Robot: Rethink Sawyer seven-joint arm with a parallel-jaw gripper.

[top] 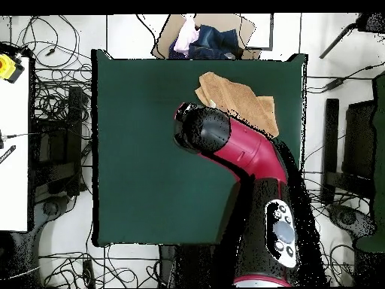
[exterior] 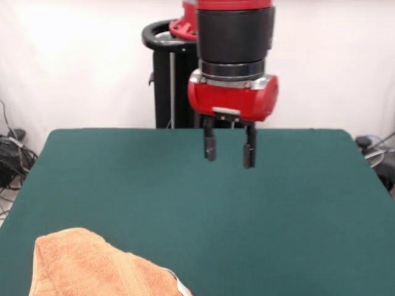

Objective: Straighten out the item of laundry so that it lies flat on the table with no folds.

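Green felt covers the desk (exterior: 296, 203), where the crumpled towel (exterior: 92, 265) lies near one corner, close to the raised claw (exterior: 229, 151), fingers spread and empty, which should probably descend onto a folded edge.

Cardboard box (top: 201, 36) of clothes beyond table edge; tangled cables (top: 53, 79) on floor; white backdrop (exterior: 74, 61).

Red/black arm (exterior: 234, 37) reaches down from above – wrist vertical, gripper (exterior: 229, 151) pointing straight down, jaws apart, holding nothing, hanging above tabletop (exterior: 296, 203).
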